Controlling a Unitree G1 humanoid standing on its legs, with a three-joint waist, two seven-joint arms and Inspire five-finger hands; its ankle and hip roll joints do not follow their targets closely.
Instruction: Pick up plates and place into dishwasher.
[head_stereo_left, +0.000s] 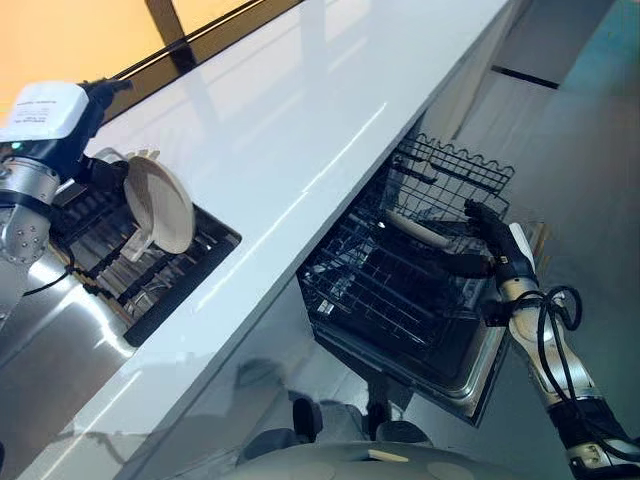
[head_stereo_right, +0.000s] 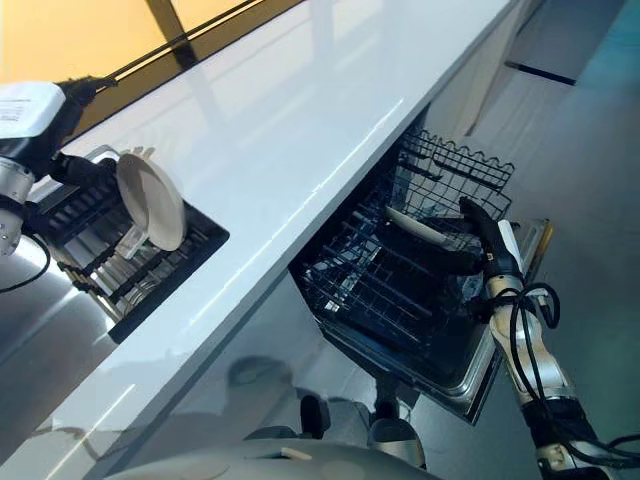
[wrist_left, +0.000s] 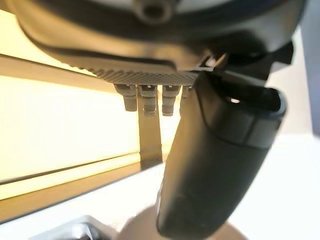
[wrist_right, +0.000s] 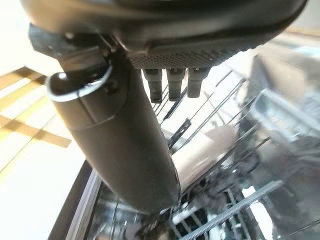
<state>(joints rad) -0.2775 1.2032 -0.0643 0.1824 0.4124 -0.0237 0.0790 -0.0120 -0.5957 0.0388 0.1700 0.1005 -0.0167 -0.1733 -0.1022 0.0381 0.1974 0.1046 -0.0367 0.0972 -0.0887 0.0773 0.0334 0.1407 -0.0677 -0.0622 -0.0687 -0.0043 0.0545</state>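
Nearest us, our right robot hand (head_stereo_left: 478, 240) reaches over the dishwasher rack (head_stereo_left: 400, 285), fingers loosely extended beside a plate (head_stereo_left: 418, 230) already lying there. Our left robot hand (head_stereo_left: 100, 172) is open beside the next plate (head_stereo_left: 160, 205) on edge above the drying rack (head_stereo_left: 130, 265), across the worktop (head_stereo_left: 300, 120).

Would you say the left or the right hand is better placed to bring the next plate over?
Left: the left hand is already at the plate in the sink rack, while the right hand sits over the dishwasher rack.
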